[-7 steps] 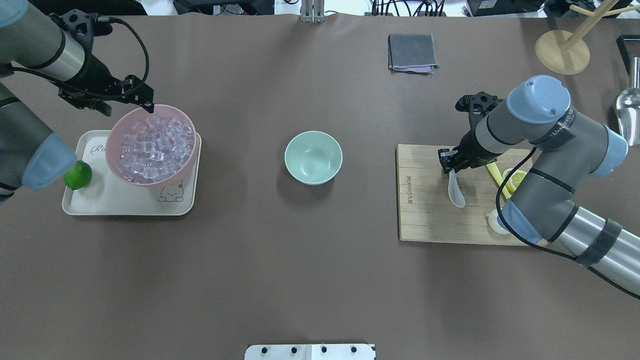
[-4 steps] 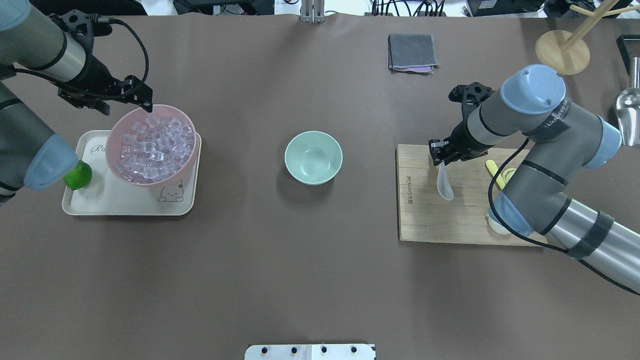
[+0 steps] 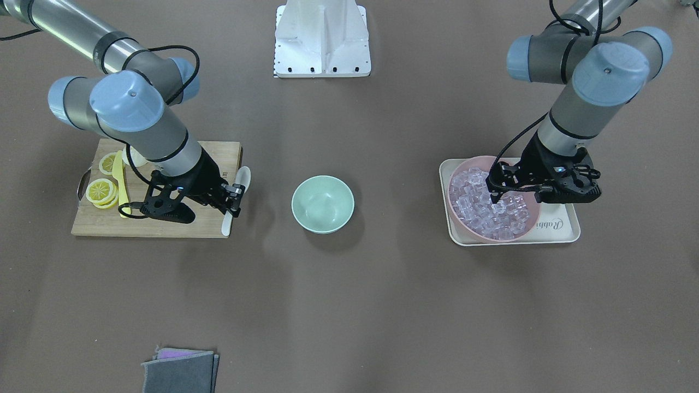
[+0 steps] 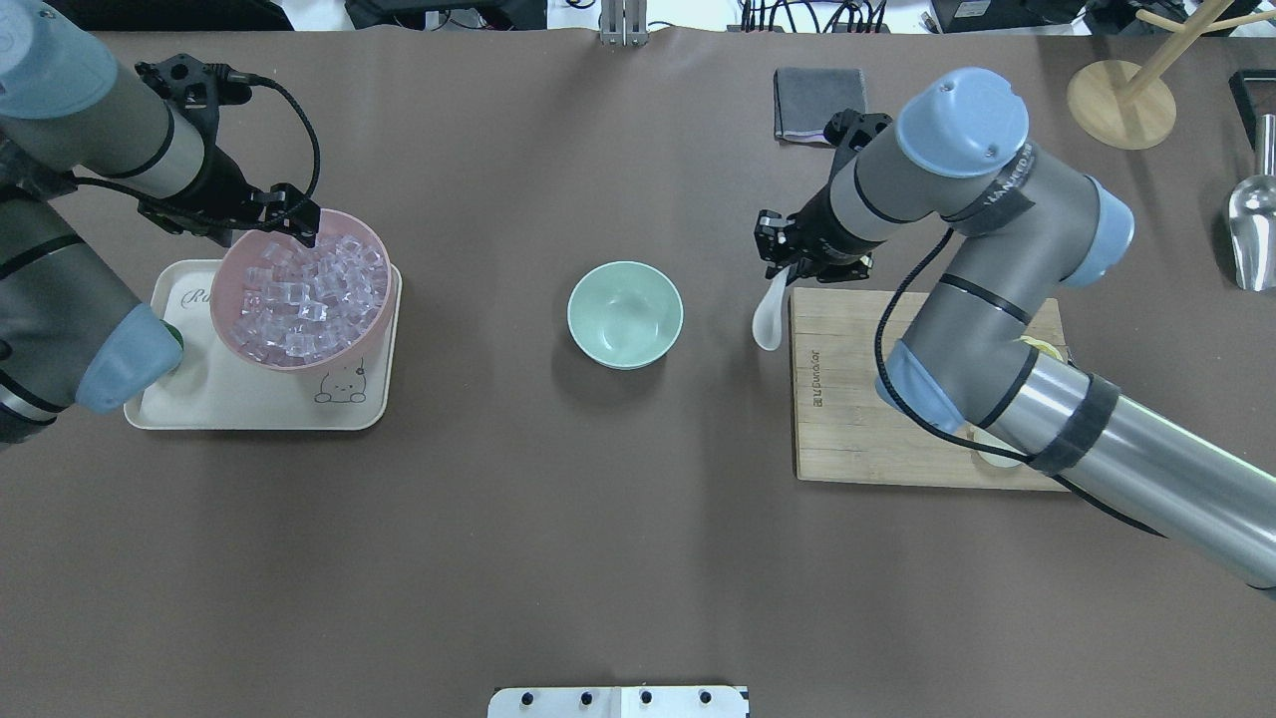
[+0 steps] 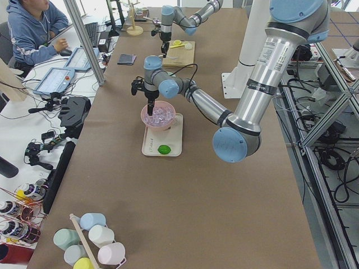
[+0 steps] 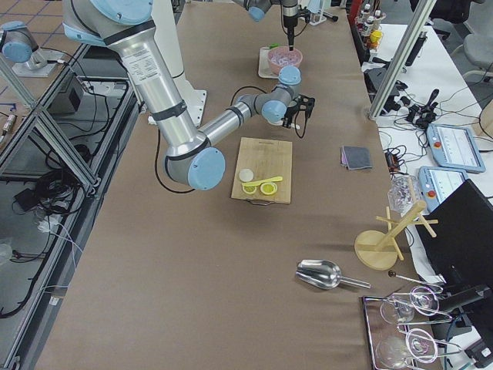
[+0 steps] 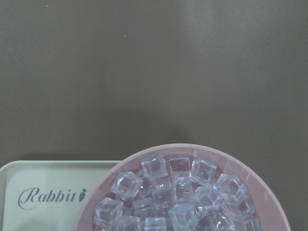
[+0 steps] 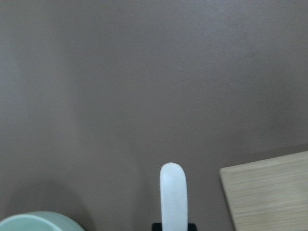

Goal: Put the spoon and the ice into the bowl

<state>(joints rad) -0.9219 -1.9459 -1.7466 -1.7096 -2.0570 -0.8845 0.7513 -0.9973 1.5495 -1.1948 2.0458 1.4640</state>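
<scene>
Item, spoon [image 4: 769,317]: white, gripped by its handle in the right gripper [image 4: 790,263], whose jaws are closed on it. The scoop hangs out on the robot's side of the grip, and the right wrist view shows the rounded handle tip poking out on the far side. Position: apparently lifted off the tabletop [image 4: 598,519], just past the left edge of the cutting board [image 4: 847,419], in the gap between board and bowl [image 4: 625,317]. Long axis: roughly toward and away from the robot, slightly slanted, so crosswise to the line from gripper to bowl. Bearing of bowl: to the robot's left of the right gripper and a little nearer the robot; near, but not yet under the spoon; empty. Judgement: the coming move is a short sideways carry to the left until the scoop stands over the bowl's hollow, then a release. Item, ice [image 4: 304,294]: clear cubes heaped in the pink bowl [image 4: 221,289] on the tray [image 4: 249,404], well apart from the bowl. Left gripper [image 4: 299,227]: poised over the pink bowl's far rim, tips among or just above the cubes; it is open, not closed on a cube. Arm nearer the bowl: the right.
</scene>
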